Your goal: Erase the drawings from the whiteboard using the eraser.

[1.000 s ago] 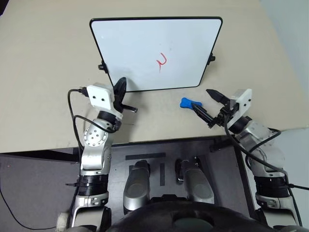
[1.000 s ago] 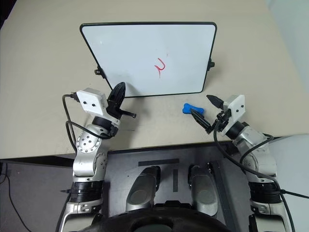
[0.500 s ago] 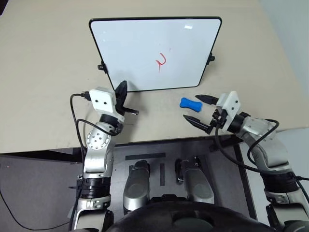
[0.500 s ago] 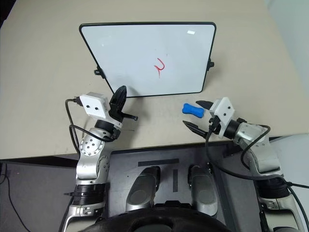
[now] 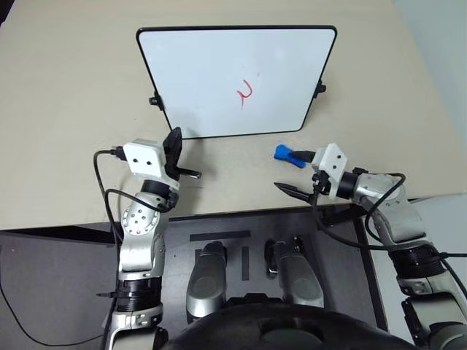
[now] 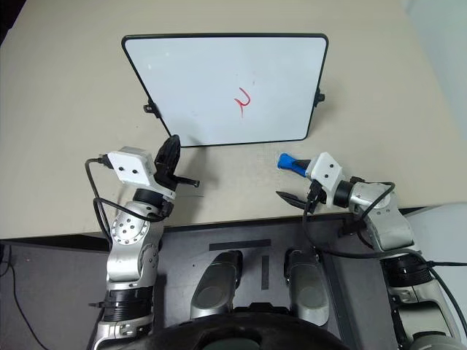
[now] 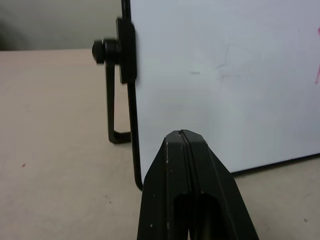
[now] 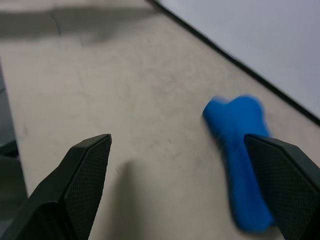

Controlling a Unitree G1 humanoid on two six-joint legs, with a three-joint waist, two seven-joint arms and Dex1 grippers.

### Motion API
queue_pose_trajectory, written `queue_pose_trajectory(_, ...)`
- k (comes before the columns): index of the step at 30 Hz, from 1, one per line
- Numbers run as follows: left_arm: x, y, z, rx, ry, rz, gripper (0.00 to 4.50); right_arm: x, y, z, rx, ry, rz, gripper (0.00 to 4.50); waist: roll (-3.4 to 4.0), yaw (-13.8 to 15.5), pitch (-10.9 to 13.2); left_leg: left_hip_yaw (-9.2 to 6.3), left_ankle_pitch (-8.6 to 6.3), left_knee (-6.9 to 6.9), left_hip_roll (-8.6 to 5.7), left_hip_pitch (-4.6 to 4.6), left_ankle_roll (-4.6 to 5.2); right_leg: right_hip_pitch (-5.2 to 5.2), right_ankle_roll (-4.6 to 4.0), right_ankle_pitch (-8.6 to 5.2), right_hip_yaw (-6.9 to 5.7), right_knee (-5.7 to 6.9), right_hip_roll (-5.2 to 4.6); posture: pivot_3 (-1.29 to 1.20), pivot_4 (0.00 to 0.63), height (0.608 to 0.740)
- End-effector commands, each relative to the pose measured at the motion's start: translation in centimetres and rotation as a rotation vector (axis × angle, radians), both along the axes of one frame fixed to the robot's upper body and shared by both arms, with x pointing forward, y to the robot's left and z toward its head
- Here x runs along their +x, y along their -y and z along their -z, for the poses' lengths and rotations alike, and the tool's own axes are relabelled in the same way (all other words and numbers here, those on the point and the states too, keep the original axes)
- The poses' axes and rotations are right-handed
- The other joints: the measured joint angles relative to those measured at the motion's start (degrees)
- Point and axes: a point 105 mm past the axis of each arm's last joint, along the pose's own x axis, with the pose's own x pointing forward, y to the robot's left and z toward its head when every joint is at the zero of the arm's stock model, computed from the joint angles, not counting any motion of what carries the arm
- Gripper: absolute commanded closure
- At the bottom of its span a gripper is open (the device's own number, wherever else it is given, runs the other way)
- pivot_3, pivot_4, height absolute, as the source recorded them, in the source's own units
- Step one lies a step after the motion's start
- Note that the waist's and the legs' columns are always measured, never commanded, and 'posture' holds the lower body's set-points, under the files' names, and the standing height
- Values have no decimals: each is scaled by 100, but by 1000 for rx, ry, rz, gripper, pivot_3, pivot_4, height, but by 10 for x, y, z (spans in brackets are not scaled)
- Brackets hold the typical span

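The right gripper (image 5: 292,173) sits right of centre in the lower half of the frame, its two fingers spread wide and holding nothing; one finger lies just beside the eraser (image 5: 286,153). The eraser rests on the table (image 5: 66,95), just below the whiteboard's (image 5: 219,65) lower right corner. The drawings (image 5: 244,92), a small red squiggle, sit right of the board's centre. The left gripper (image 5: 173,141), left of centre, has its fingers pressed together and empty, near the board's lower left edge.
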Motion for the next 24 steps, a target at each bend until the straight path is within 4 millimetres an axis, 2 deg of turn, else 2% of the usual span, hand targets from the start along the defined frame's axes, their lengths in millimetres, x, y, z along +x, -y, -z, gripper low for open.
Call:
queue_pose_trajectory(1, -3, 5, -11, -3, 45, 6, 4500, 5, 3, 0, -32, 13, 3, 28, 0, 0, 0, 0, 0, 0, 0, 1, 0, 0, -2, 1, 0, 0, 0, 0, 150, 740)
queue_pose_trajectory(7, 0, 7, -11, -13, 48, 4, 4500, 11, 7, 2, -45, 12, 28, 28, -2, 2, -1, -5, 2, 1, 5, 3, 0, 2, -3, 2, 0, 2, 0, 0, 150, 740)
queue_pose_trajectory(8, 0, 7, -11, -15, 48, 4, 4500, 12, 8, 2, -47, 15, 31, 192, -2, 2, -1, -5, 2, 1, 4, 4, 0, 3, -3, 2, 0, 2, 0, 0, 150, 740)
queue_pose_trajectory(10, 1, 8, -11, -17, 49, 5, 4500, 12, 8, 1, -48, 19, 35, 600, -2, 2, -1, -5, 2, 2, 4, 4, 0, 4, -3, 2, 0, 2, 0, 0, 150, 740)
queue_pose_trajectory(12, 1, 8, -11, -19, 50, 5, 4500, 16, 10, 1, -61, 36, 51, 1243, -2, 1, -1, -5, 2, 2, 4, 4, 0, 4, -3, 2, 0, 2, 0, 0, 150, 740)
queue_pose_trajectory(20, 2, 9, -11, -20, 55, 5, 4500, 24, 14, 0, -92, 86, 78, 4198, -3, 1, -2, -9, 1, 1, 15, 5, 0, 4, -4, 2, 0, 2, 0, 0, 150, 740)
queue_pose_trajectory(21, 2, 8, -11, -20, 55, 5, 4500, 24, 14, 0, -93, 92, 80, 4461, -3, 1, -2, -9, 1, 1, 15, 5, 0, 4, -4, 2, 0, 2, 0, 0, 150, 740)
queue_pose_trajectory(24, 3, 7, -12, -17, 55, 4, 4500, 26, 11, -5, -89, 122, 71, 4461, -3, 1, -2, -9, 1, 2, 19, 5, 0, 4, -5, 3, 0, 2, 0, 0, 150, 740)
